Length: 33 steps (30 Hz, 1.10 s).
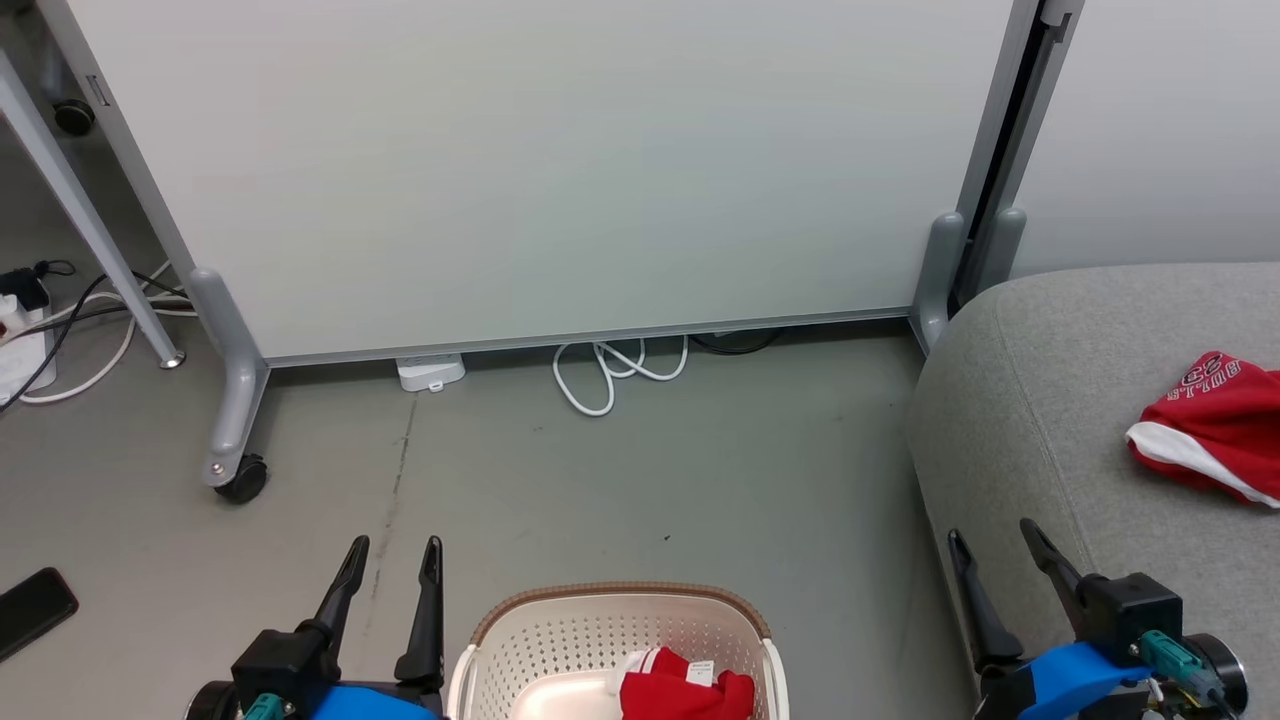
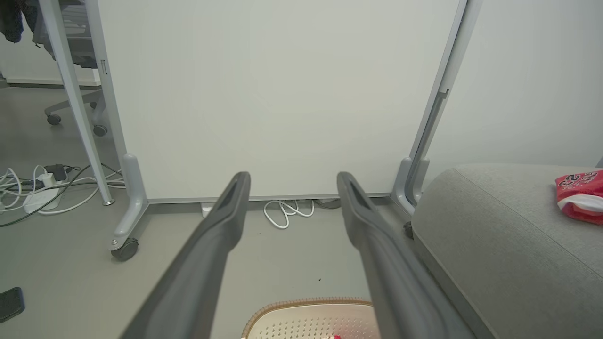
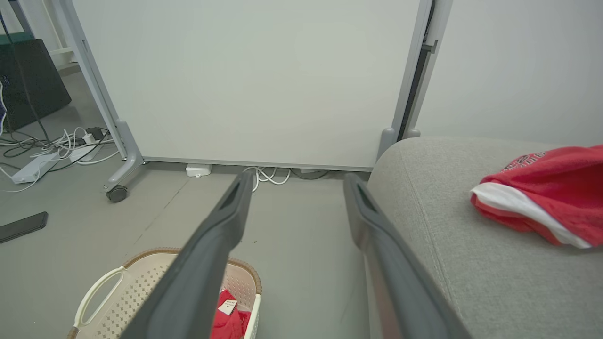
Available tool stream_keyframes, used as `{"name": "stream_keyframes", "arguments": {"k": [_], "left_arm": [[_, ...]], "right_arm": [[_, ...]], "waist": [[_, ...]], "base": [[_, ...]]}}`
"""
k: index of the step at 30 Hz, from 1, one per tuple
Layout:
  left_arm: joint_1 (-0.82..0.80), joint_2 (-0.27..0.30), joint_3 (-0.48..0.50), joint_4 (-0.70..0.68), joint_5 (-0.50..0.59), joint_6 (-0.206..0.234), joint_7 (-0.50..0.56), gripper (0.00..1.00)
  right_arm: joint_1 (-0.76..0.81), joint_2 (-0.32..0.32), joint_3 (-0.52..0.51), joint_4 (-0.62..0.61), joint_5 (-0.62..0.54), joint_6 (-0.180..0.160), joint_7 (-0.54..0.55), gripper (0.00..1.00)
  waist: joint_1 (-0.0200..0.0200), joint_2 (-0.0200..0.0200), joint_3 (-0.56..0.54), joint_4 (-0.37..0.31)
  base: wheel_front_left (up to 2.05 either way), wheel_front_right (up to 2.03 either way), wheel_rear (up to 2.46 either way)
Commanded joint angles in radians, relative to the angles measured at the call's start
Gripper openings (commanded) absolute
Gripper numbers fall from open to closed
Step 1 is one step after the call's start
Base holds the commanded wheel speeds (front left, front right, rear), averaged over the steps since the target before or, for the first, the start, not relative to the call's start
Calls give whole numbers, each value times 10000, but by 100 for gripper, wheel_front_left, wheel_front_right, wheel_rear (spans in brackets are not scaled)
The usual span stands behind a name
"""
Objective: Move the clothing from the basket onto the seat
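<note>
Clothing [image 1: 685, 692] lies bunched in basket [image 1: 620, 592], near centre; another jersey [image 1: 1215, 425] sits on seat [image 1: 1030, 400], right. Left gripper [image 1: 395, 545] and right gripper [image 1: 990, 532] gape, empty. Between transfers; next: reach down, pinch it.

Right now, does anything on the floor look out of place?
Yes: a flat dark slab, perhaps a phone, lies on the floor left of the basket, where wheels could run over it. A white cable also sprawls loose below the panel.
</note>
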Motion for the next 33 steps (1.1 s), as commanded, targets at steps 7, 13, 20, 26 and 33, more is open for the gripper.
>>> {"name": "stream_keyframes", "arguments": {"k": [7,13,20,26,33], "left_arm": [[99,89,76,71,-60,-69,-30,100],[97,101,32,129,-65,-70,-30,100],[8,160,-205,445,-171,-70,-30,100],[-550,175,-652,1114,-336,-70,-30,100],[-2131,219,-1799,2684,-652,-71,-30,100]], "right_arm": [[157,10,-128,42,122,5,38,100],[133,10,-100,84,272,5,62,100],[31,8,66,-9,222,3,72,100],[-304,8,269,-440,126,5,165,100],[-1181,8,488,-1172,-28,5,220,100]], "waist": [[0,-1,-3,-6],[0,-1,40,-59],[0,-1,257,-131],[0,-1,1178,-335],[0,-1,3262,-728]], "base": [[0,0,0],[0,0,0],[0,0,0],[0,0,0],[0,0,0]]}}
